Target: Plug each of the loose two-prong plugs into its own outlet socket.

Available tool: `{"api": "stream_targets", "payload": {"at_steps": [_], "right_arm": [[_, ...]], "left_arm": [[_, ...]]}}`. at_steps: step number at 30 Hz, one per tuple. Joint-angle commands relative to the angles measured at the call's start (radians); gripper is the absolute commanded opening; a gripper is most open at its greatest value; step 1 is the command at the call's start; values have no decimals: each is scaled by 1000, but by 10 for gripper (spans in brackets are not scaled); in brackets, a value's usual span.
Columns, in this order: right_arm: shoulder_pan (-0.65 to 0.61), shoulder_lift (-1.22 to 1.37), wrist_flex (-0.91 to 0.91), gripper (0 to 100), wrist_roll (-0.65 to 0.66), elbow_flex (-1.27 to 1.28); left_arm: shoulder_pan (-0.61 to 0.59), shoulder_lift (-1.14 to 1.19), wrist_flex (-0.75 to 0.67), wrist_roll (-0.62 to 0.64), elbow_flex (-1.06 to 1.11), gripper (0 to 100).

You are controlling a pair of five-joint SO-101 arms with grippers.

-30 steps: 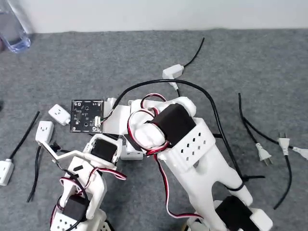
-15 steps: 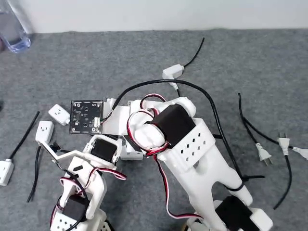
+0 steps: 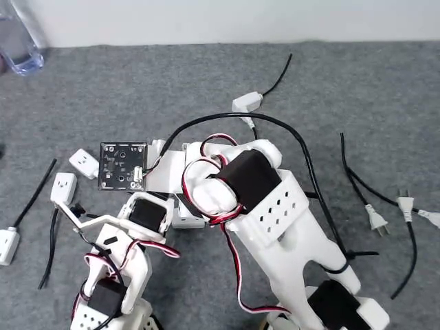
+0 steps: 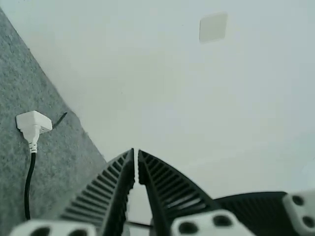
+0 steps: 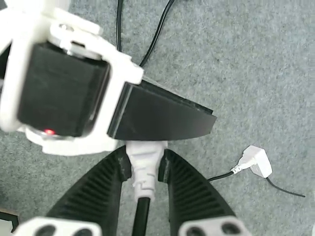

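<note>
High cam overlooks the grey felt counter [image 3: 357,89]; right wrist cam's close above it, left one faces the white wall [image 4: 197,98].

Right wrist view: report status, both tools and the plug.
Right tool shut on white plug. Left tool shut, empty, aimed toward the wall. Left arm crowding close in front of the plug.

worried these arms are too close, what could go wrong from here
1. The right tool grips the plug with its front end tucked under the left tool; pushing forward could jam them together or twist the plug loose.
2. A black cord runs across the right arm in the high view and may snag if that arm moves.
</note>
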Motion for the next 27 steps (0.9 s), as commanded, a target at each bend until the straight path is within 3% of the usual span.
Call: {"api": "stream_targets", "payload": {"at_steps": [1,27], "right_arm": [[-16,-25,35,8,-15,-87],[-16,-36,35,8,-20,-92]], "left_arm": [[52,-12,31,-43,12,15],[57,-12,40,-43,12,15]]}}
